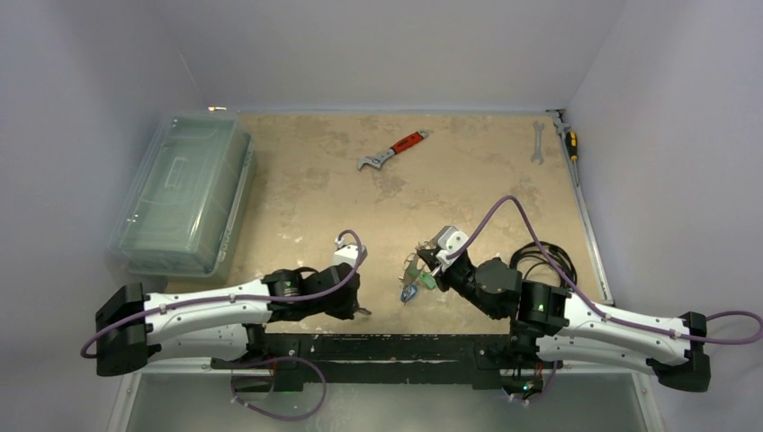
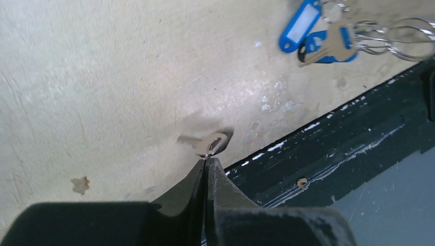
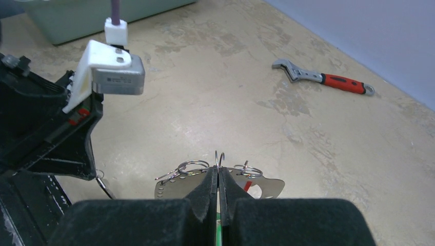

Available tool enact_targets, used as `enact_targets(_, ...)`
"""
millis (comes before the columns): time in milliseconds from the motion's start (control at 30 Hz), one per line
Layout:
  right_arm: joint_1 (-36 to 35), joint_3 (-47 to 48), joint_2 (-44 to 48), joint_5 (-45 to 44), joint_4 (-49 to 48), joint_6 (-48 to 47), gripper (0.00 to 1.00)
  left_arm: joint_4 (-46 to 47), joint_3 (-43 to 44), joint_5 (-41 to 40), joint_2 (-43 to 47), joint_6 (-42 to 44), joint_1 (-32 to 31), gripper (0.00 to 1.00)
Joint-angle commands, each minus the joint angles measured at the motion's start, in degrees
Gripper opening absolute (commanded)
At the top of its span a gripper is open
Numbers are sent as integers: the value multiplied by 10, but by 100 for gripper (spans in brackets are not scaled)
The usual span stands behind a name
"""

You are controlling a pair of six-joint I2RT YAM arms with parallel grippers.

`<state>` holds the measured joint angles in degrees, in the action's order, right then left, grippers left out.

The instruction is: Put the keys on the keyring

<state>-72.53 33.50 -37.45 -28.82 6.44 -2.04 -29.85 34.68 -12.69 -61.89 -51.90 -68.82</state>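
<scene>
My right gripper (image 1: 430, 268) (image 3: 219, 169) is shut on the keyring (image 3: 172, 188), a flat silvery plate with small holes, and holds it above the table. Small split rings (image 3: 193, 166) hang on its edge. Keys with blue tags (image 1: 409, 292) (image 2: 302, 20) and a green tag (image 1: 427, 281) dangle below it. My left gripper (image 1: 358, 309) (image 2: 208, 160) is shut on the thin wire ring of a small silver key (image 2: 213, 143), low over the table's front edge and left of the keyring. That key also shows hanging under the left gripper in the right wrist view (image 3: 102, 183).
A red-handled wrench (image 1: 393, 151) (image 3: 323, 78) lies at the back centre. A silver spanner (image 1: 538, 142) and a screwdriver (image 1: 569, 139) lie at the back right. A clear plastic box (image 1: 184, 193) stands on the left. Coiled black cable (image 1: 544, 261) sits by the right arm. A black rail (image 2: 333, 133) runs along the front edge.
</scene>
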Motion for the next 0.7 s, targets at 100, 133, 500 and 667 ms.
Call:
enact_targets(100, -2, 11, 5, -2, -27, 10, 0, 41, -17, -19, 86, 130, -4, 0)
enact_targets(133, -2, 11, 5, -2, -27, 9, 0, 52, -20, -10, 94, 141, -4, 0)
enact_targets(500, -2, 14, 7, 54, -42, -6, 0, 60, 39, -20, 157, 314, -4, 0)
enact_targets(667, -2, 15, -4, 137, -62, -29, 0, 61, 77, -20, 164, 424, -4, 0)
